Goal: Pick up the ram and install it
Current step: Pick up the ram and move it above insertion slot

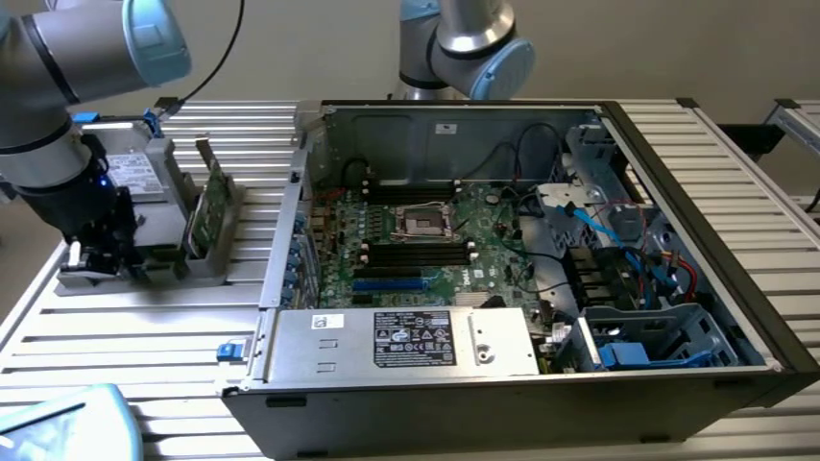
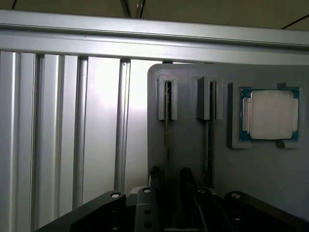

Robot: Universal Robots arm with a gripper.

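Note the slatted table [image 1: 154,336]; it carries everything, and the grey holder [image 1: 87,279] on it is your reference for all positions below.

The open computer case [image 1: 448,423] lies beside the holder, toward the exterior view's right; its top side is uncovered, presumably so that the motherboard [image 1: 500,264] can be reached from above; the long black slots [image 1: 410,253] on that board are well apart from the holder.

The ram [image 1: 205,206] stands on its long edge in the holder, on the side farther from the case; it has not been lifted, so the task is at its pick-up stage. Judge the on-edge stance as deliberate; it offers both flat faces to a pinch from above.

A processor chip [image 2: 270,114] lies flat in a recess of the holder, just beside the second of two narrow pockets [image 2: 208,99].

The gripper [image 1: 109,259] hangs low over the holder's end farther from the case; it is released, its jaws part open and grasping nothing. In the wrist view the gripper [image 2: 170,191] shows dark fingers [image 2: 187,183] standing apart; the gap between them lines up with the first pocket [image 2: 166,101]. A thin dark edge runs from that pocket toward the gap; you cannot tell from here whether it is a stick seen edge-on.
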